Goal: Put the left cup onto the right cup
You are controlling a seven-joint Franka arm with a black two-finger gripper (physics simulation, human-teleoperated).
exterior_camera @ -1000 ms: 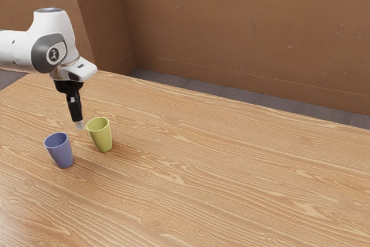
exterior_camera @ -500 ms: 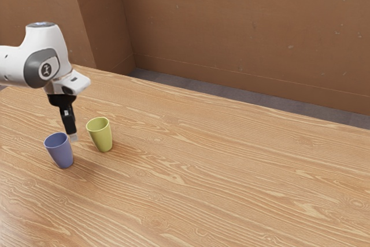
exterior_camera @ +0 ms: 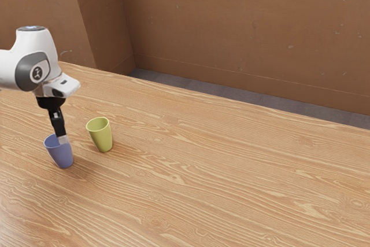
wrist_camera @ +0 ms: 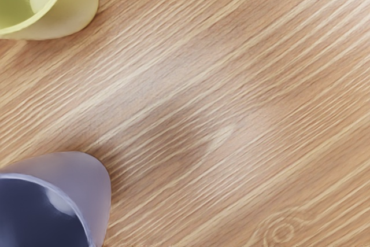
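Two cups stood upright on the wooden counter (exterior_camera: 231,166), both toward the exterior view's left. Nearest to me was the blue cup (exterior_camera: 60,151), mouth up and resting on the wood. The black fingers (exterior_camera: 61,138) hung pointing straight down at its rim, on the side facing the other cup. They were seen edge-on as one narrow stack, so I could not tell whether they were open or closed, or whether they had any hold on the cup. In the wrist view the blue cup (wrist_camera: 52,201) sat just under the hand, its open mouth showing.

A little farther back and toward the exterior view's right stood the green cup (exterior_camera: 99,133), near the blue one but apart from it, with bare wood between them. Above the fingers rose the white arm (exterior_camera: 32,65). Beyond the counter ran grey floor (exterior_camera: 260,98) and a brown wall (exterior_camera: 243,21).
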